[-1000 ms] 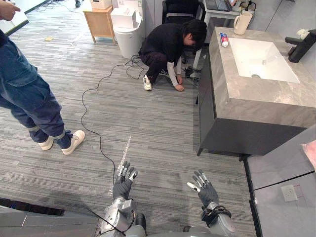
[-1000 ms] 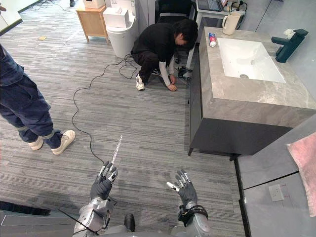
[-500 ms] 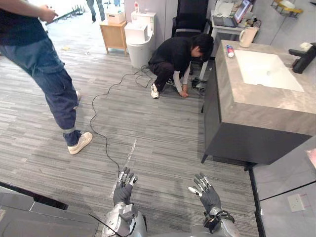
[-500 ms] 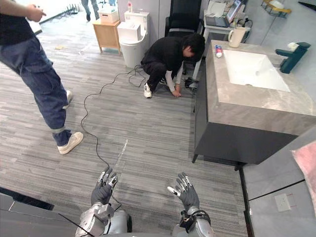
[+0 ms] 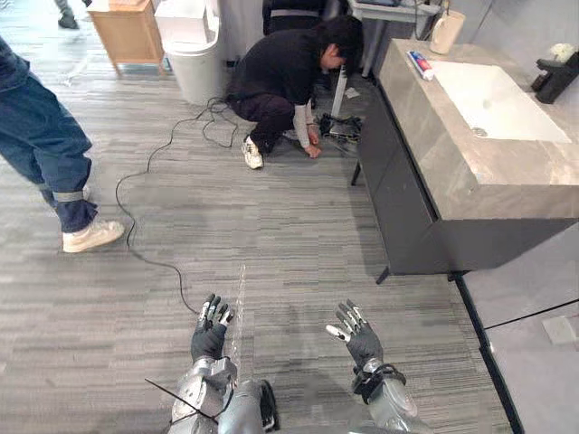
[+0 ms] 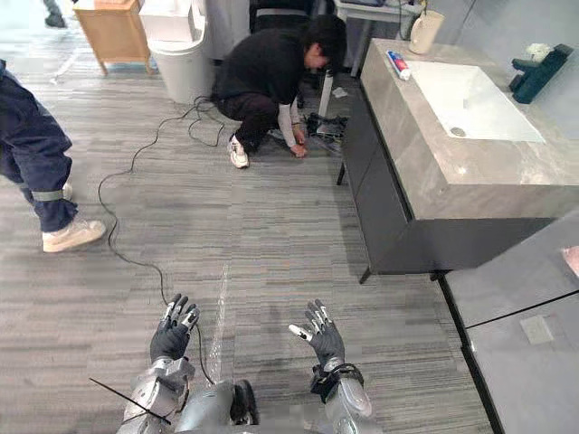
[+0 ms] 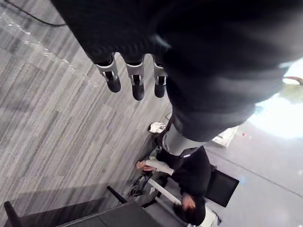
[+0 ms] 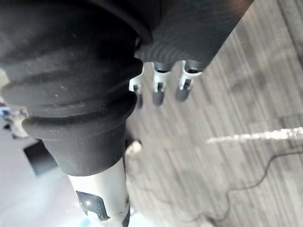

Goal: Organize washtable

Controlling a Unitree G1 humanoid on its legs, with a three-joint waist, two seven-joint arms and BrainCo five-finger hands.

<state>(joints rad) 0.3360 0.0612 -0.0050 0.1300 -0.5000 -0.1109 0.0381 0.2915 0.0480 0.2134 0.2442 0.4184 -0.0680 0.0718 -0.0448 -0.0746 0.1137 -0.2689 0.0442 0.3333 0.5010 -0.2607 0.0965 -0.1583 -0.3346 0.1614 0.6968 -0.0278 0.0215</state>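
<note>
My left hand (image 5: 210, 333) and right hand (image 5: 362, 342) are both held low in front of me over the grey plank floor (image 5: 271, 217). They are palms down, level with each other and well apart. Each is spread and holds nothing. In the left wrist view the fingers (image 7: 137, 84) run straight out side by side. In the right wrist view the fingers (image 8: 158, 92) do the same, with bare floor past them.

The washtable is ahead on my right, well out of reach of either hand. Its grey stone worktop (image 5: 470, 167) sits on a dark cabinet (image 5: 407, 194) and has a white sink (image 5: 493, 99) set into it. A dark tap (image 5: 554, 80) stands at the sink's right edge. Something pale rests on top of the tap, and I cannot tell what it is. A tube (image 5: 419, 65) lies flat on the worktop near the sink's far left corner. A cream mug (image 5: 445, 32) stands upright beyond the tube, at the far end.

A crouching person (image 5: 280, 77) in black is on the floor just beside the cabinet's far end, with one hand down on the planks. A standing person (image 5: 41, 149) in jeans and white shoes is on my left. Behind them stand a white toilet (image 5: 192, 50) and a wooden side table (image 5: 127, 32), next to each other.
</note>
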